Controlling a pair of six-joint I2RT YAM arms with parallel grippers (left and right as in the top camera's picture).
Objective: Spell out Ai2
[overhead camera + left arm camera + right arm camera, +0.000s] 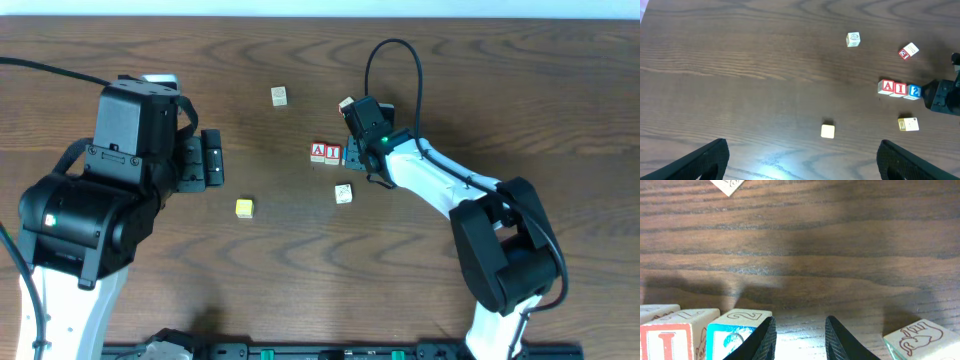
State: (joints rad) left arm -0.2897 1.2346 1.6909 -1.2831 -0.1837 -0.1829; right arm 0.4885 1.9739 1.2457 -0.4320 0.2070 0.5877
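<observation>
Your right gripper (800,325) has its jaws slightly apart, leaving a narrow gap with nothing in it. Its own camera puts the blue 2 block (737,330) just outside the finger on the picture's left. The I block (677,332) sits against the 2 block's far side.

From overhead the gripper covers the 2, so you read only A and I there. The left wrist camera gives you the whole row: the A block (885,86), then I, then 2, side by side, ending right at the right gripper's tip.

Your left gripper (802,144) is spread wide and holds nothing. The row lies well ahead of its jaws and off to their right.

Count eight blocks, three in the row and five loose:
- a yellow block (827,131), nearest the left jaws
- a printed block (908,124), just beside the right jaws
- another printed block, on the near side of the row
- a red-edged block (908,51)
- a pale block (853,39), farther off
</observation>
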